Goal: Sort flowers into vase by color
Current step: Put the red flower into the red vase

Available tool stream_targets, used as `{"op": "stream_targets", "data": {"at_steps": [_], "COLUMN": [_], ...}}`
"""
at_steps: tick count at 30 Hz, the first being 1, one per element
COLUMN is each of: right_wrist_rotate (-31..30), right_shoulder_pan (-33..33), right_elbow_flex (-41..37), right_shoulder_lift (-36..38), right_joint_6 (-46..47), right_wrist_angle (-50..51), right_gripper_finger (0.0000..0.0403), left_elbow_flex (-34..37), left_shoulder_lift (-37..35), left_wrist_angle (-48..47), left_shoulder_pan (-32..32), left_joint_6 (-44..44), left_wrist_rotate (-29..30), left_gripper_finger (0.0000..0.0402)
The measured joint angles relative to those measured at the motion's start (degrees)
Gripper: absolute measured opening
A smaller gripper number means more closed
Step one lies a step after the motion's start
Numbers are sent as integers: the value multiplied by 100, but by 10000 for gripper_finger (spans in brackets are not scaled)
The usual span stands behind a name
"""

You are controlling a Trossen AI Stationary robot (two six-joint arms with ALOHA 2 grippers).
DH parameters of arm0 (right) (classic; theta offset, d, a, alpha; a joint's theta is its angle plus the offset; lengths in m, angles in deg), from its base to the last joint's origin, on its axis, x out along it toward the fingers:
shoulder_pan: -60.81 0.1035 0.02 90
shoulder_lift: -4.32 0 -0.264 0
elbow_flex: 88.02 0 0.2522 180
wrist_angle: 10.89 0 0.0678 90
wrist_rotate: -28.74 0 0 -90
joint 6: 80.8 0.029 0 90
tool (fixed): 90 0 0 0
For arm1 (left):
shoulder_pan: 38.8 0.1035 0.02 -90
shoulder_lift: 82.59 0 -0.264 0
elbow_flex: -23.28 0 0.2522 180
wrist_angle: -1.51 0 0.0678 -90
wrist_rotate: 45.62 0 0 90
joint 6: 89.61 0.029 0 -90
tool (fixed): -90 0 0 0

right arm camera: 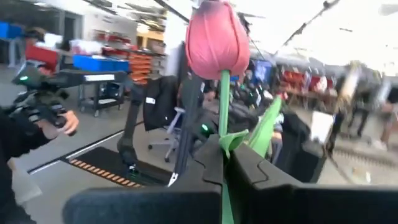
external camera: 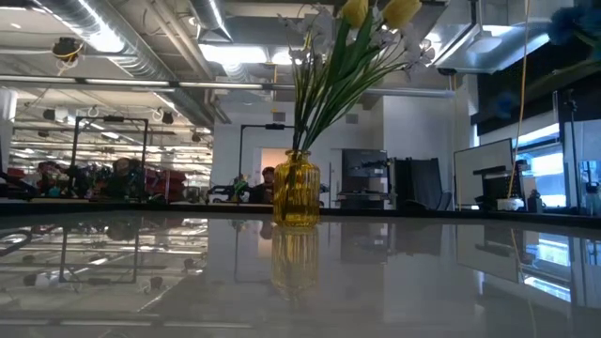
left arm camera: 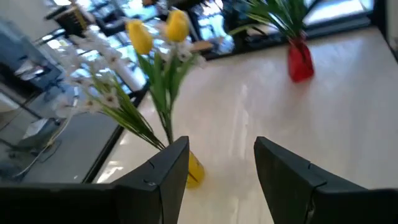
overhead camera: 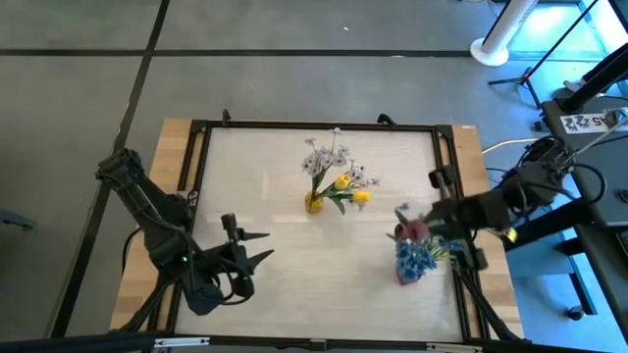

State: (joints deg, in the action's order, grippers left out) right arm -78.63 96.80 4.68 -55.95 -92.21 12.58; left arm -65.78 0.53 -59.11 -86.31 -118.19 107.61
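The table carries a yellow vase mid-table holding yellow and white flowers. A red vase near the right edge holds blue flowers. Above it, the right gripper pinches a pink tulip. The left gripper gapes empty.

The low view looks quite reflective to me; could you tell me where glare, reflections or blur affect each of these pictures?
Low view: the glossy table mirrors the yellow vase and the ceiling lights. Left wrist view: a pale streak of glare runs across the tabletop near the red vase; the room behind is soft. Right wrist view: the pink tulip held in the right gripper is fairly sharp, the background blurred and washed out.
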Motion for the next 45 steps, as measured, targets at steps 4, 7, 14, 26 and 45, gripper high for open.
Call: {"op": "stream_targets", "data": {"at_steps": [4, 7, 14, 26, 45], "right_wrist_rotate": [-124, -185, -898, -1353, 146], "right_shoulder_pan": [522, 875, 1172, 1162, 1163], "right_elbow_flex": [-39, -146, -171, -690, -3851], "right_shoulder_lift": [12, 121, 356, 1899, 2704], "right_joint_6": [-750, -987, -951, -187, -236], "right_wrist_angle": [-339, -791, -1310, 356, -2416], "right_gripper_finger": [0, 0, 0, 0, 0], "left_elbow_flex": [107, 107, 109, 109, 111], "left_shoulder_lift": [-1, -1, -1, 435, 618], "left_wrist_angle": [391, 552, 799, 1643, 2262], "left_shoulder_pan": [140, 281, 546, 674, 711], "left_joint_6": [-28, 44, -43, -401, -1186], "left_wrist_rotate": [299, 367, 346, 314, -815], "left_gripper_finger": [179, 179, 179, 179, 179]}}
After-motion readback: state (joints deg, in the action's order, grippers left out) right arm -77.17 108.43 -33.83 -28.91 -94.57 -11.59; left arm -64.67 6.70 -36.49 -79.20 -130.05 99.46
